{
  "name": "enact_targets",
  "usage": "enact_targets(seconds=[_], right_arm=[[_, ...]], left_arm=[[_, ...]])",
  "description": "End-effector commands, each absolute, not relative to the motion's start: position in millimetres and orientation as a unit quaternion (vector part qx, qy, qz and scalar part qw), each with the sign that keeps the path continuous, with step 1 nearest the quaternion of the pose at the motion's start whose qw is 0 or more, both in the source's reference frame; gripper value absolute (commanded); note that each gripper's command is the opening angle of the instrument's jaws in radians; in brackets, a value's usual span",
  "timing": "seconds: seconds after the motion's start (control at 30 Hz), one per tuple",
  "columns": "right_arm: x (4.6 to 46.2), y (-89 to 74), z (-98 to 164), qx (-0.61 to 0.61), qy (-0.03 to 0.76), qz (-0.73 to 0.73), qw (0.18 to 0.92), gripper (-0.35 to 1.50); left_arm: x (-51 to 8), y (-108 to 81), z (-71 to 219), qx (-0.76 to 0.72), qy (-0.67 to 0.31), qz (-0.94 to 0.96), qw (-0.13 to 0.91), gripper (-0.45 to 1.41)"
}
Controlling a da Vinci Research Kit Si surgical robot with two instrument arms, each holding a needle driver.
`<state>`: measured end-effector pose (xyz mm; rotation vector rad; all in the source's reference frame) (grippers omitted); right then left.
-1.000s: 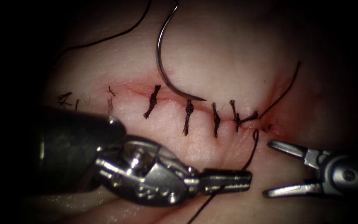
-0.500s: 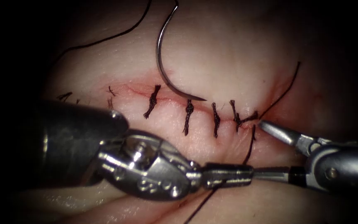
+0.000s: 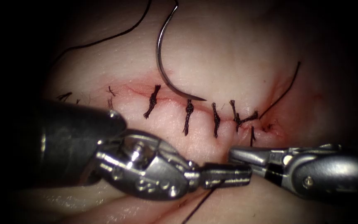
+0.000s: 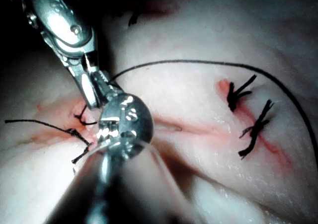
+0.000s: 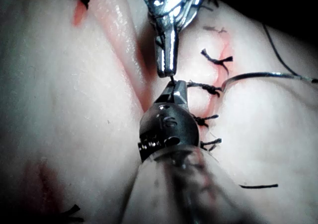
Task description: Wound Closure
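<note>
Endoscope view: two claws, one needle.

Darkness rings the lit field on all sides; no room detail is discernible.

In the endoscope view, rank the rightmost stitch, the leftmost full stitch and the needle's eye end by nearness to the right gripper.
From the right gripper:
1. Rightmost stitch, just above it on the cut.
2. Leftmost full stitch, farther left along the cut.
3. Needle's eye end, at the top, needle lying free on the tissue.
</note>
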<state>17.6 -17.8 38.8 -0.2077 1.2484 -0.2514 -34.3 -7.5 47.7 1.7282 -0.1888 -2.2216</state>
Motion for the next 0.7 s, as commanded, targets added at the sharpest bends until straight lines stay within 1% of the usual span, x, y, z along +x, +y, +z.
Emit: enact_targets(seconds=[0.03,0.07,0.1,0.13,0.17,0.2,0.27,0.3,0.33,0.4,0.53,0.6,0.7], right_arm=[[17.9,-17.3,38.9,-0.1,0.583,-0.113,0.798,-0.35],[17.5,-16.8,38.5,-0.105,0.575,-0.113,0.803,-0.35],[17.5,-16.8,38.5,-0.105,0.575,-0.113,0.803,-0.35],[17.3,-16.3,38.4,-0.105,0.573,-0.108,0.806,-0.35],[17.3,-16.2,38.5,-0.104,0.572,-0.109,0.806,-0.35],[17.2,-16.1,38.6,-0.104,0.571,-0.109,0.807,-0.35],[17.1,-16.1,39.2,-0.103,0.568,-0.112,0.809,-0.35],[16.7,-16.1,39.9,-0.105,0.566,-0.113,0.81,-0.35],[16.3,-16.1,40.4,-0.106,0.564,-0.117,0.81,-0.35],[15.5,-15.9,41.1,-0.102,0.565,-0.108,0.811,-0.35],[14.1,-15.6,42.2,-0.097,0.569,-0.088,0.812,-0.35],[13.2,-15.1,42.9,-0.094,0.57,-0.079,0.813,-0.35],[12.1,-14.0,44.0,-0.09,0.573,-0.063,0.812,-0.35]], left_arm=[[-34.9,-7.4,48.2,0.605,-0.066,-0.777,0.161,-0.35],[-34.9,-7.4,48.2,0.606,-0.062,-0.777,0.157,-0.11],[-34.9,-7.4,48.2,0.606,-0.062,-0.777,0.157,-0.11],[-35.0,-7.4,48.2,0.609,-0.056,-0.775,0.157,0.44],[-35.1,-7.4,48.2,0.61,-0.056,-0.775,0.158,0.64],[-35.3,-7.4,48.1,0.611,-0.055,-0.774,0.158,0.78],[-35.4,-7.5,48.0,0.612,-0.054,-0.773,0.159,0.81],[-35.6,-7.6,47.7,0.612,-0.054,-0.773,0.158,0.86],[-35.7,-7.6,47.5,0.614,-0.05,-0.772,0.156,0.86],[-35.9,-7.7,47.0,0.618,-0.049,-0.77,0.151,0.93],[-35.9,-7.7,46.4,0.622,-0.049,-0.767,0.148,0.99],[-35.8,-7.7,46.2,0.623,-0.049,-0.767,0.148,0.99],[-35.7,-7.9,46.1,0.628,-0.045,-0.762,0.152,0.83]])
